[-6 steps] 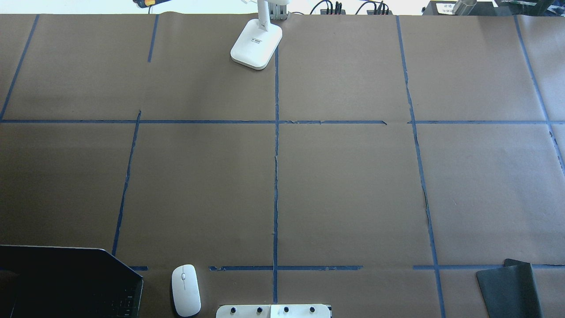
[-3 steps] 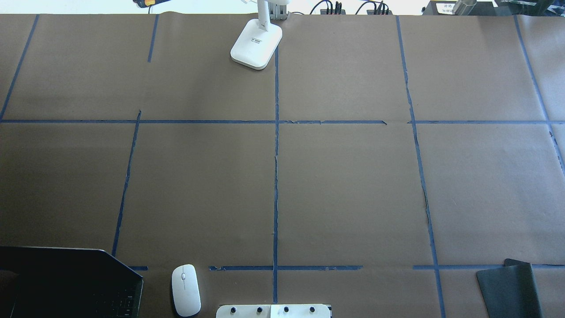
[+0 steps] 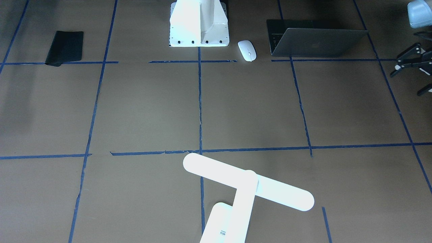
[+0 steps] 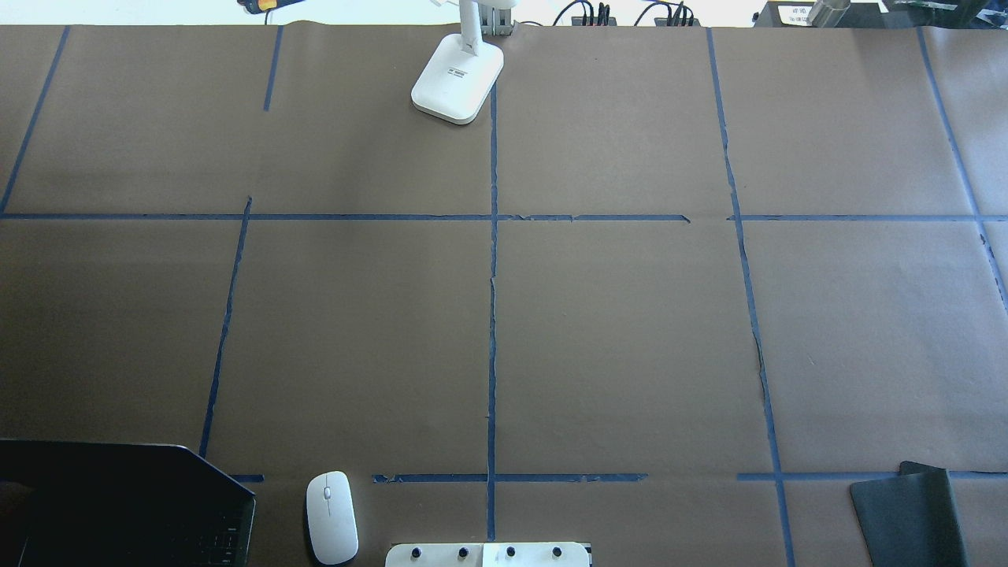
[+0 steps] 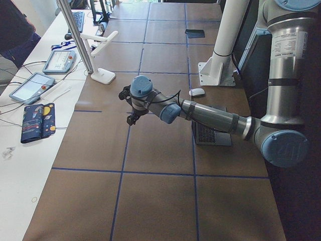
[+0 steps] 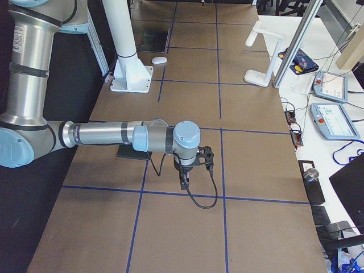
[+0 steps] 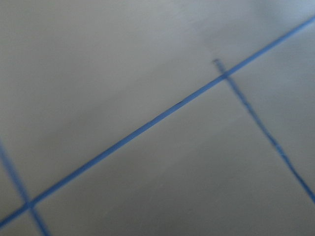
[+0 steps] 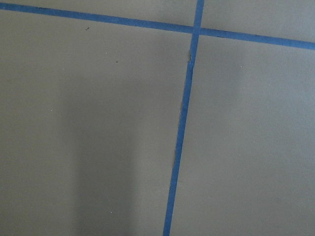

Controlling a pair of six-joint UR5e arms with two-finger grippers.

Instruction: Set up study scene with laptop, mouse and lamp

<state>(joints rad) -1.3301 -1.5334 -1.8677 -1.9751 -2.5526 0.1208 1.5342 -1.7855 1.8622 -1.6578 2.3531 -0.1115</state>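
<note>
"Laptop (image 3: 317,42) in the front view: where is it from the left gripper (image 3: 406,84)?"
"Open, lid toward the camera, between that gripper and the pedestal (image 3: 199,23). The mouse (image 3: 247,50) lies just beyond the laptop, near it but apart. The lamp (image 3: 248,184) stands well away from the gripper, at the opposite edge of the table (image 3: 135,108). The gripper's jaws stand apart with nothing between them."
"Overhead?"
"The laptop (image 4: 118,504), mouse (image 4: 331,517), lamp (image 4: 457,79) and mat (image 4: 906,516) lie just where they lay a second ago and half a second ago. Nothing has shifted."
"Left side view?"
"The left gripper (image 5: 125,108) hangs over the table. The laptop (image 5: 210,138) lies behind it, under the forearm. The mouse (image 5: 197,92) is behind it too, beside the pedestal (image 5: 215,75). The lamp (image 5: 103,76) is ahead of it, well apart."
"Right side view?"
"The right gripper (image 6: 185,181) points down near a line of tape (image 6: 187,193). It is open. The mat (image 6: 133,152) lies behind it, under the arm. The laptop (image 6: 154,38), mouse (image 6: 159,60) and lamp (image 6: 259,78) are all well apart from it, far along the table."
"Wrist cameras?"
"The left is blurred: brown table and tape (image 7: 147,127). The right is sharp: crossing tape (image 8: 182,123) lines on the same brown."
</note>
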